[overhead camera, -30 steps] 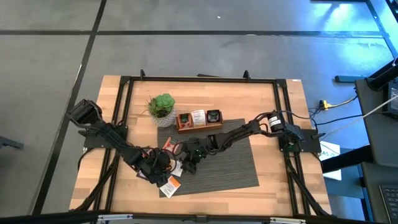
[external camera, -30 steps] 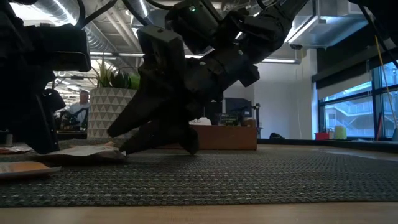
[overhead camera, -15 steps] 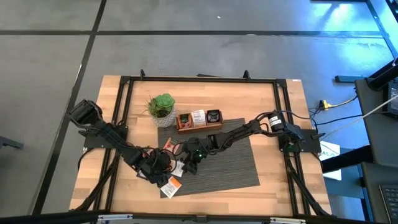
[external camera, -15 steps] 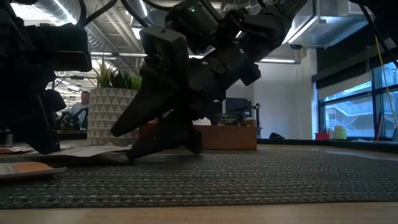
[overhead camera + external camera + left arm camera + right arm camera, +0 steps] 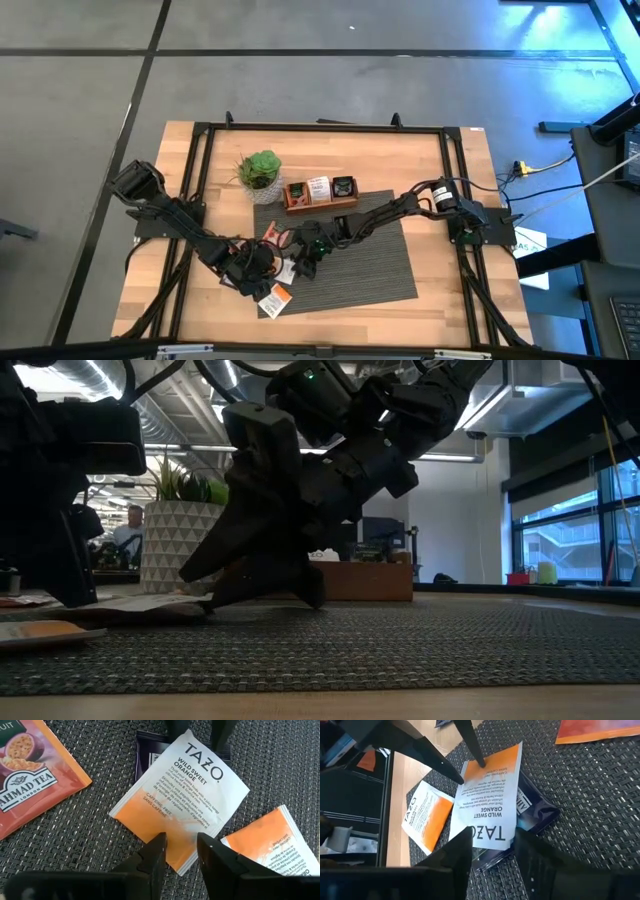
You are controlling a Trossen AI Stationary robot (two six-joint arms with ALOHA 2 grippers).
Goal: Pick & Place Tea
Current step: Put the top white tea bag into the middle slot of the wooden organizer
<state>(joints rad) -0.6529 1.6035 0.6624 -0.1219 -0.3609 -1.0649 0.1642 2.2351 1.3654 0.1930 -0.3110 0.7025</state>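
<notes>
Three tea sachets (image 5: 319, 189) fill the wooden tray (image 5: 296, 208), one per compartment. On the grey mat (image 5: 370, 270), about four more sachets (image 5: 182, 800) lie loose. One potted plant (image 5: 260, 170) stands far left.

You have a light wooden tabletop (image 5: 440, 310) with a black frame (image 5: 320, 127) along its edges. A dark grey woven mat (image 5: 370, 270) lies on its middle. Directly on the wood, the small potted plant (image 5: 260, 172) stands just beside the mat's far left corner, next to the wooden tray (image 5: 320, 192).
</notes>
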